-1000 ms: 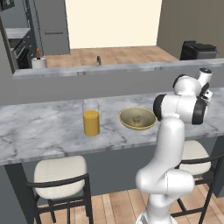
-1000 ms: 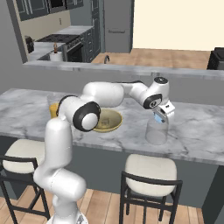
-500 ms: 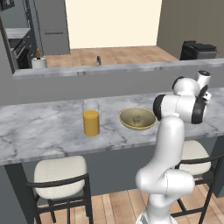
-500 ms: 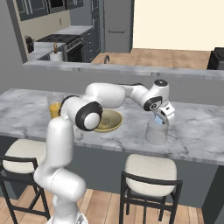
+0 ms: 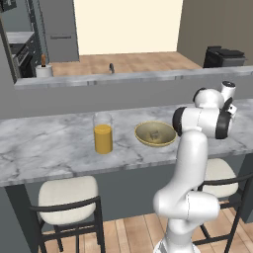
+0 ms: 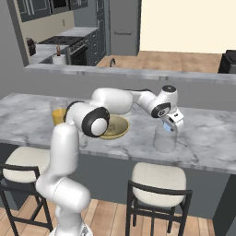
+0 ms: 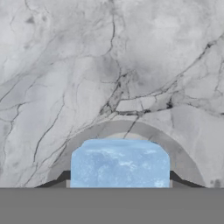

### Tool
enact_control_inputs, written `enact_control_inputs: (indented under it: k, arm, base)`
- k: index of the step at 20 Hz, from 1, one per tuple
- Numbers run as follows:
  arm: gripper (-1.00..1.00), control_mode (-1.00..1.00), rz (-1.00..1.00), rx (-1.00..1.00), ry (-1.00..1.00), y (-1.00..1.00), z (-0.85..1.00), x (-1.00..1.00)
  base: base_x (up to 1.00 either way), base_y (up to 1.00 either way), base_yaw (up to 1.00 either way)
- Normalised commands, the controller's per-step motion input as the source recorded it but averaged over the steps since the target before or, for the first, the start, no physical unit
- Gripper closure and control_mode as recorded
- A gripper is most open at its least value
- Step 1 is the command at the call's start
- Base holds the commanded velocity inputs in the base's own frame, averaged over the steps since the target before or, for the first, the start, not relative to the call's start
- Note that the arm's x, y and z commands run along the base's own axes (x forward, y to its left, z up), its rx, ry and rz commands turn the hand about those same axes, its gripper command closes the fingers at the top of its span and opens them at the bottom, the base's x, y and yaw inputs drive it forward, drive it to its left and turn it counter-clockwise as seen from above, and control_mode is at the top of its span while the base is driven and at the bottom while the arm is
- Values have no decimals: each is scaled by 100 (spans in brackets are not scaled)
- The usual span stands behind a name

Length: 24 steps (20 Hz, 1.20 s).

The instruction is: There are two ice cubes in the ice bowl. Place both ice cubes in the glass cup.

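My pincer (image 6: pixel 170 127) hangs directly above the clear, colourless glass cup (image 6: pixel 165 138), its two fingers clamped on a small translucent pale-blue ice cube (image 6: pixel 169 127). In the hand view the same pale-blue ice cube (image 7: pixel 120 163) sits between the finger tips, with the curved rim of the clear cup (image 7: pixel 127 127) arching just beyond it against the grey-veined marble surface (image 7: pixel 87 65).

The cup stands on the marble surface (image 6: pixel 207 138) immediately beneath my pincer, near the front edge of the surface. The shallow, round olive-gold ice bowl (image 6: pixel 115 128) lies well off to the left of my pincer, partly hidden by my own arm in the right base view. In the left base view the olive-gold bowl (image 5: pixel 155 134) is plain, and a tiny greyish ice cube (image 5: pixel 155 133) rests inside it, near the middle.

Farther to the left of my pincer, beyond the bowl, stands a tall glass half filled with orange liquid (image 5: pixel 103 133). Two cushioned stools with dark frames (image 6: pixel 159 193) stand below the front edge of the surface.
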Motion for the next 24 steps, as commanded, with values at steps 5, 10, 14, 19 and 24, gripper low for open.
enact_control_inputs:
  k: [5,10,14,19,24]
  arm:
    - [100,-100,0,0,0,0,-14,10]
    - [100,-100,0,0,0,-3,-13,6]
    - [100,-100,0,0,0,-10,-3,13]
    - [100,-100,0,0,0,-16,0,12]
    - [-100,-100,0,0,0,0,0,0]
  base:
    - [0,0,0]
    - [0,0,0]
    - [0,0,0]
    - [0,0,0]
    - [0,0,0]
